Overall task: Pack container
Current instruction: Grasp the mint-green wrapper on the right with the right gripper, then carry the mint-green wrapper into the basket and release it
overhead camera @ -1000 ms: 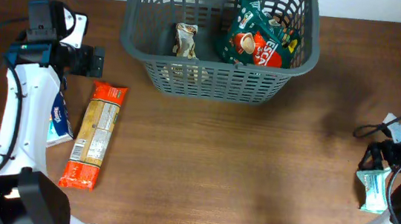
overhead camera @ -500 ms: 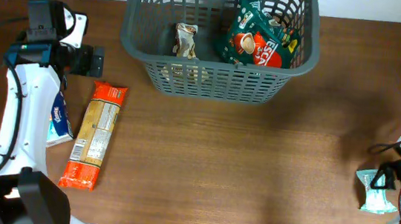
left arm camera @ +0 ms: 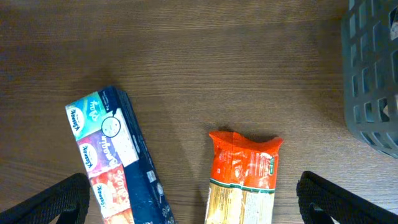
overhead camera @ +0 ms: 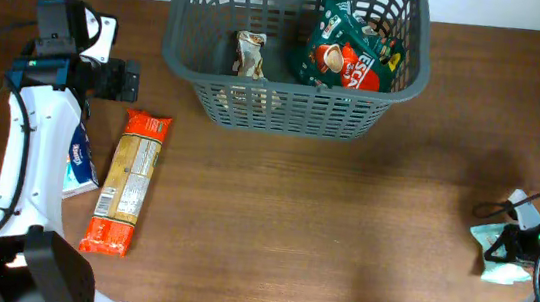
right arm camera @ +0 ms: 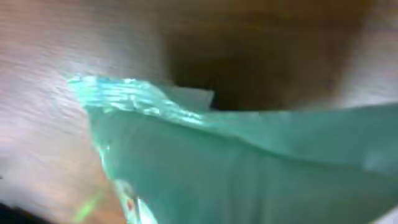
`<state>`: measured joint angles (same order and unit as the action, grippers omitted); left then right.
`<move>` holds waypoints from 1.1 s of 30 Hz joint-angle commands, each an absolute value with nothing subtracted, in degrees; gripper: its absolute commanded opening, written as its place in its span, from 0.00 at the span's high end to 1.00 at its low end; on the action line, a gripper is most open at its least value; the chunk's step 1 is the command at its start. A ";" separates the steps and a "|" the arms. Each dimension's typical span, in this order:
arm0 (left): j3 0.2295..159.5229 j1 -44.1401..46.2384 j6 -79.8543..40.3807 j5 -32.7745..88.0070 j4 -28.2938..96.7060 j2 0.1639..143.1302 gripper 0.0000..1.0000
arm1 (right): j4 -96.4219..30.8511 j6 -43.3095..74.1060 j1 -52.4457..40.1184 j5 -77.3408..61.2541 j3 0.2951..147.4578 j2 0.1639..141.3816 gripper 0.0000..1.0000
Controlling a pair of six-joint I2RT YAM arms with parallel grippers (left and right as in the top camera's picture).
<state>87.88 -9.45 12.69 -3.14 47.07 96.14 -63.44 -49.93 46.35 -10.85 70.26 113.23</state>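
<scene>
Biggest first: the container (overhead camera: 284, 110), upright at the far middle of the surface (overhead camera: 344, 209), already holding a green snack bag (overhead camera: 351, 54) and a small packet (overhead camera: 250, 55) side by side. Looks stiff and light for its bulk, moulded plastic with slotted walls; probably best taken by the rolled rim, or left in place and filled from above. Next, near the left edge, an orange pasta packet (overhead camera: 128, 181) and a blue tissue pack (overhead camera: 78, 156), lying flat, just beside each other; likely firm enough to pinch across the narrow width. Near their far ends, the left hand (overhead camera: 128, 83), spread wide, fingers (left arm camera: 56, 199) well apart with nothing between. Smallest, at the right edge, a teal packet (overhead camera: 500, 258): thin crinkly film by the look, probably soft and slippery, so better gripped at a crimped end than across the middle. Right hand (overhead camera: 520, 241) right at it; now closed on it, with the wrist view blurred and filled with teal.
</scene>
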 commanded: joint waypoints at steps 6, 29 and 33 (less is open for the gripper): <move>88.16 -9.54 13.61 -2.31 46.85 96.82 0.01 | -58.57 -50.41 41.30 -41.01 74.78 114.89 0.97; 88.16 -9.54 13.63 0.91 47.13 96.82 0.01 | 6.59 0.32 -1.50 -45.74 123.02 115.48 0.97; 88.16 -9.54 13.63 0.91 47.11 96.82 0.01 | -10.46 -12.10 -11.00 -33.15 123.02 118.04 0.97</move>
